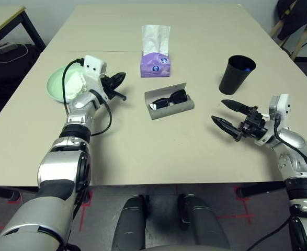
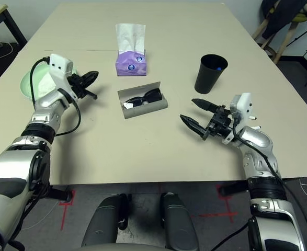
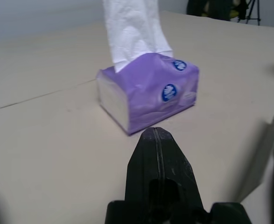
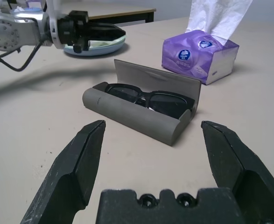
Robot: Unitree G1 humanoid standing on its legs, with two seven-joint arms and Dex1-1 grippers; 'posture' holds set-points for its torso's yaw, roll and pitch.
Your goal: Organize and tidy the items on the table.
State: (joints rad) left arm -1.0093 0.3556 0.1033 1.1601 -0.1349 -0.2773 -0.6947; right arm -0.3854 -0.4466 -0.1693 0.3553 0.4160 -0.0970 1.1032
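Because the open right pincer sits well short of the sunglasses case, closing would not touch it; the left pincer, closed on nothing, hovers beside it.

sunglasses in the open case, tissue box behind, cup right, seemingly tissue on a plate left.

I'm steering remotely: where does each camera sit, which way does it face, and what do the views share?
Left and right eye: head, facing forward-down at the table; both forearms show.
Left wrist: on that arm, along its shut hand toward the tissue box.
Right wrist: along its open hand toward the glasses case; left arm shows.
Both wrists share the tissue box.
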